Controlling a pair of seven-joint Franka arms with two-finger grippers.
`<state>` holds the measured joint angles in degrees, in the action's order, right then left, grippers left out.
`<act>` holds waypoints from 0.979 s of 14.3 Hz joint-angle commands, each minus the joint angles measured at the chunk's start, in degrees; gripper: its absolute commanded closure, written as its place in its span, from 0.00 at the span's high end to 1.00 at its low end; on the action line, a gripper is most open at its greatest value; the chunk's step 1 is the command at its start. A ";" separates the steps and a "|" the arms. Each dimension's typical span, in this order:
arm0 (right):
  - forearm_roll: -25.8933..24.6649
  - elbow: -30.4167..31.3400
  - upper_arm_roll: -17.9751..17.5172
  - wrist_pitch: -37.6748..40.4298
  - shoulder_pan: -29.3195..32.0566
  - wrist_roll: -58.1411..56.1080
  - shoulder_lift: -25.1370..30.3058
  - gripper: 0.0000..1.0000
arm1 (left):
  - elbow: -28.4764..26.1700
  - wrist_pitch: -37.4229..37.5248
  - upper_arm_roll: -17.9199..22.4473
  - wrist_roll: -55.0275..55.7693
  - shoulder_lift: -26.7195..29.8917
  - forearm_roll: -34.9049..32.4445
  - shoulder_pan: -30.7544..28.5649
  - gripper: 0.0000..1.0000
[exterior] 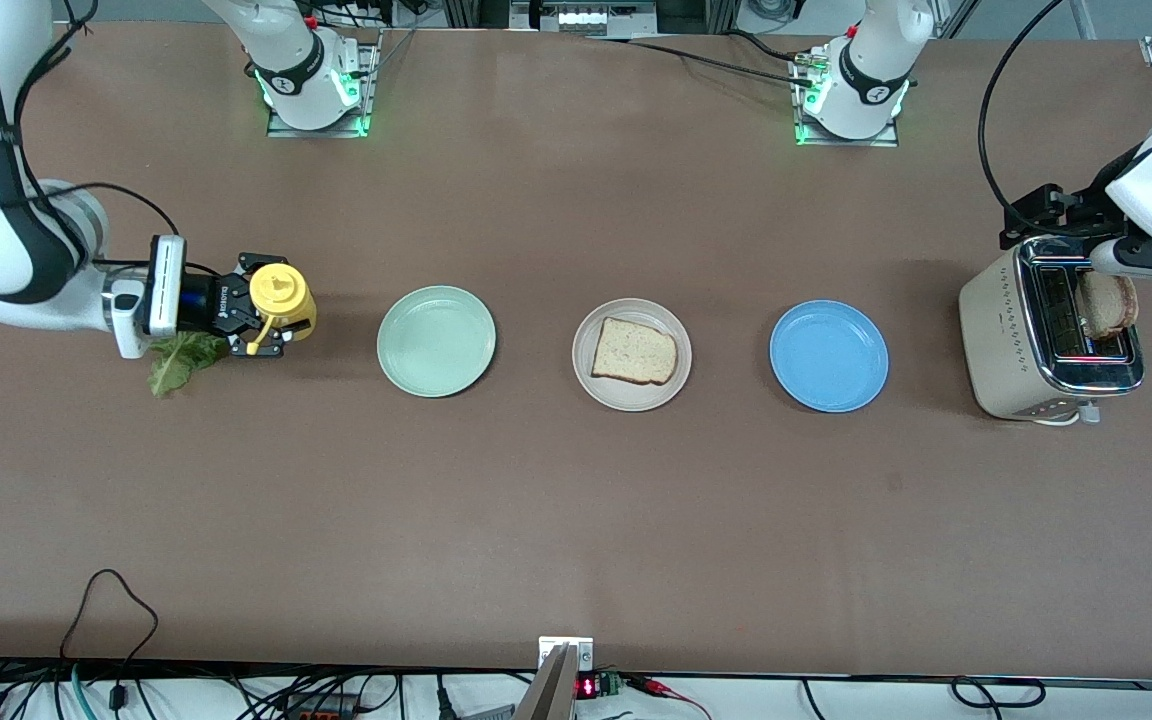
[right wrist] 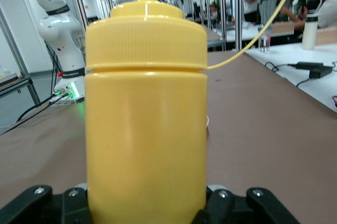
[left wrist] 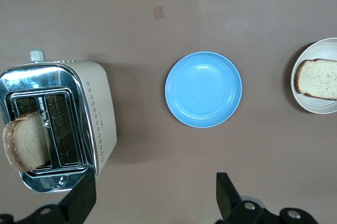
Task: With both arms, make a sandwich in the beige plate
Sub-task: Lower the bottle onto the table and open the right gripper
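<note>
The beige plate (exterior: 633, 397) lies mid-table between two other plates and carries one bread slice (exterior: 634, 352). A second slice (exterior: 1108, 303) stands in a slot of the toaster (exterior: 1011, 340) at the left arm's end. My left gripper (left wrist: 155, 198) hangs open and empty above the toaster's side; the toaster (left wrist: 97, 124), its slice (left wrist: 25, 142) and the beige plate (left wrist: 322, 107) show below it. At the right arm's end, my right gripper (exterior: 263, 322) is shut on an upright yellow squeeze bottle (exterior: 282, 298), which fills the right wrist view (right wrist: 146, 113). A green lettuce leaf (exterior: 179, 362) lies under that wrist.
A mint-green plate (exterior: 436, 341) lies between the bottle and the beige plate. A blue plate (exterior: 829, 356) lies between the beige plate and the toaster, and it also shows under the left wrist (left wrist: 204, 89). Cables run along the table edge nearest the front camera.
</note>
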<state>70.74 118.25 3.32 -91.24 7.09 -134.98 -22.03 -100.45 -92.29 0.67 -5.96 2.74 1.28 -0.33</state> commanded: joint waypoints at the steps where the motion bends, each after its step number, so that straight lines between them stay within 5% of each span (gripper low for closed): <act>1: 2.56 -0.57 -0.95 4.83 3.63 -8.69 -6.33 0.25 | 2.37 1.49 0.03 -0.46 -1.33 1.18 -0.46 1.00; 7: 4.05 -1.01 -0.95 7.47 6.27 -22.23 -16.54 0.25 | 2.45 1.41 -0.23 -0.46 -1.33 1.18 -0.29 1.00; 14: 4.49 -2.32 -0.86 8.53 7.59 -26.56 -21.65 0.27 | 2.45 1.41 -0.23 -0.46 -1.33 1.18 -0.29 1.00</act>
<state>74.19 116.69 3.24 -84.69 13.19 -156.63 -42.46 -100.13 -92.28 0.60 -5.96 2.44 1.28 -0.38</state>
